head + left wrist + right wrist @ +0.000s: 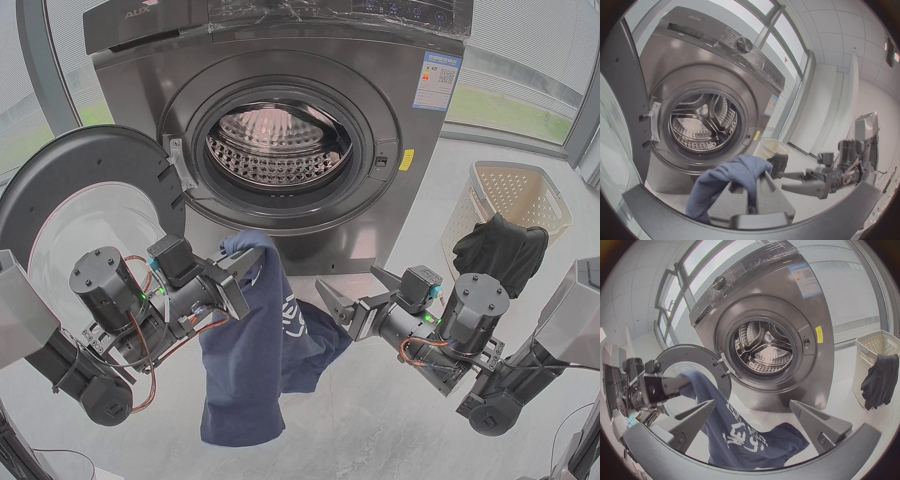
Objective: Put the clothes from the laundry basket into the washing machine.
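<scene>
While the left gripper is pinching the top of a dark blue shirt with its jaws closed on the fabric, the shirt is hanging down in front of the washing machine, and its lower part is trailing onto the floor. The gripper is holding the fabric just below the rim of the round opening, outside the drum. The door is standing swung wide open on the robot's left. The right gripper is hovering just beside the shirt with its jaws spread wide apart, gripping nothing. A black garment is draping over the near rim of the laundry basket, which is standing on the floor to the right of the machine, apart from both grippers.
</scene>
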